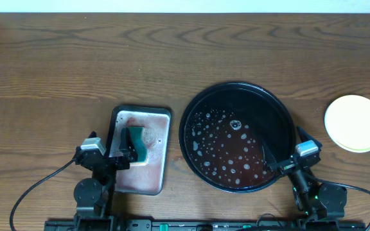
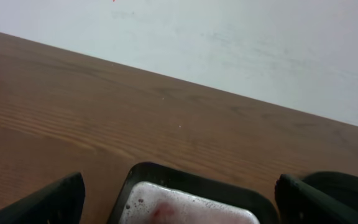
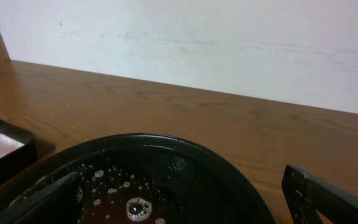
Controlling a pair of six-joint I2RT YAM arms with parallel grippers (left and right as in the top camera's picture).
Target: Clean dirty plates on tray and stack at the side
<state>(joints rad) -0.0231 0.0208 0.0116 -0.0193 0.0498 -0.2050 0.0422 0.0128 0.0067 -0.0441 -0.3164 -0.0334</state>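
The black tray [image 1: 191,112] sits centre-right and holds dark liquid with white bubbles; I see no plate on it. A clean yellow plate [image 1: 356,122] rests on the bare wood at the far right; anything under it is hidden. No blue-green plate shows. My left gripper [image 1: 126,149] is open over the metal pan, next to the green sponge [image 1: 137,145]; in the left wrist view [image 2: 179,196] its fingers are wide apart with nothing held. My right gripper [image 1: 281,146] is open and empty over the tray's right front rim, seen also in the right wrist view [image 3: 182,186].
The rectangular metal pan [image 1: 164,138] with pinkish foam [image 2: 185,208] lies left of the tray. The tray's rim [image 3: 166,142] shows in the right wrist view, with the pan's corner [image 3: 11,155] at its left. A white wall runs along the table's far edge.
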